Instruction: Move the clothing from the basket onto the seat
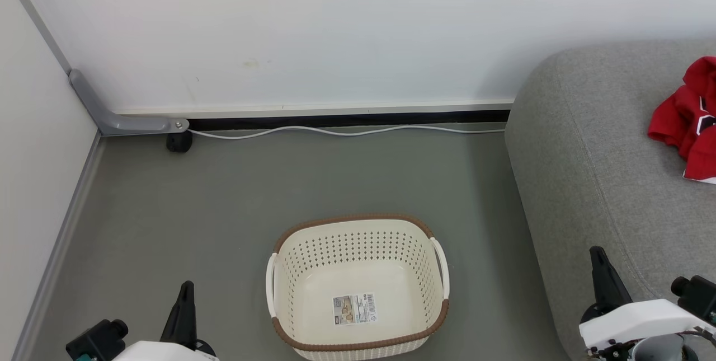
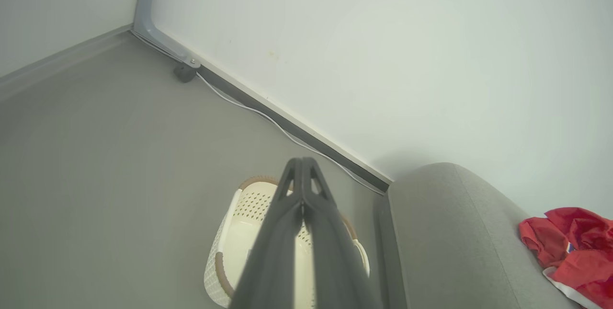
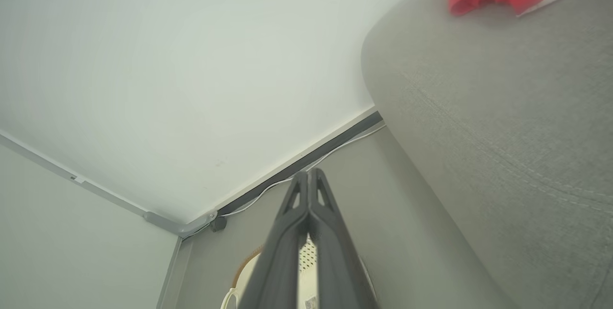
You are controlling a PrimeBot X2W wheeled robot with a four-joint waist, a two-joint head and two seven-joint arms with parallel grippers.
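Note:
The cream basket (image 1: 358, 238) with a brown rim stands on the floor in the head view, with nothing in it but a barcode sticker on its bottom. The red clothing (image 1: 688, 120) lies bunched on the grey seat (image 1: 593, 170) at the far right, white trim showing. In the left wrist view the clothing (image 2: 574, 246) lies on the seat (image 2: 455, 232), with the basket (image 2: 239, 237) below the fingers. My left gripper (image 1: 186, 288) is shut at the lower left, left of the basket. My right gripper (image 1: 597, 254) is shut over the seat's left part. Both grippers (image 2: 302, 161) (image 3: 308, 173) hold nothing.
A white wall runs along the back, with a dark skirting strip and a white cable (image 1: 347, 131) on the floor beneath it. A grey bracket (image 1: 128, 123) and a small black foot sit in the left corner. Grey floor (image 1: 196, 198) surrounds the basket.

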